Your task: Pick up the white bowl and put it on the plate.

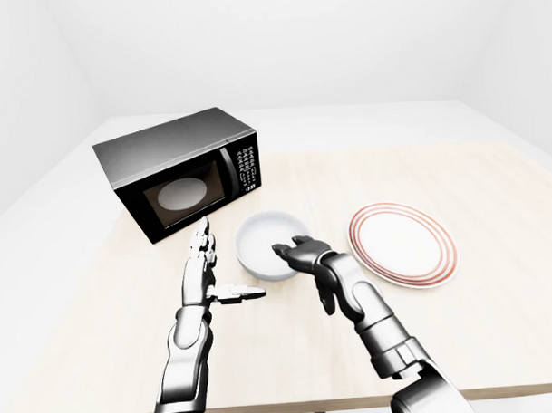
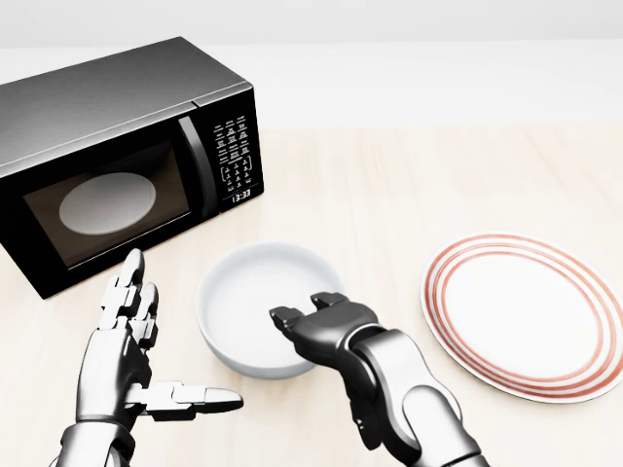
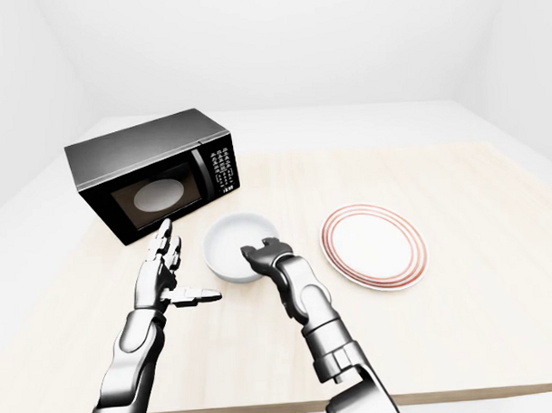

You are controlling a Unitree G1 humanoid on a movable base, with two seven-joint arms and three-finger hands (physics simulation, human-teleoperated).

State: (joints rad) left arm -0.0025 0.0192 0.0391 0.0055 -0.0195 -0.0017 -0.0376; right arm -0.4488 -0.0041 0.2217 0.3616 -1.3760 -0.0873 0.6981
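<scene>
The right hand (image 2: 316, 326) curls over the white bowl's (image 2: 255, 292) rim at 5 o'clock; whether it grips is unclear. The left hand (image 2: 131, 360) hovers open at the bowl's 8 o'clock. The red-ringed plate (image 2: 521, 316), at 3 o'clock, holds nothing.

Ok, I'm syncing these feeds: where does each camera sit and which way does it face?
Head view: on the head, angled down, close on white bowl, microwave, plate; both hands show.
Left-eye view: head-mounted, wider, whole table, both forearms.
Right-eye view: same scene, shifted slightly.
All share right hand at the bowl's rim, left hand open beside it.
</scene>
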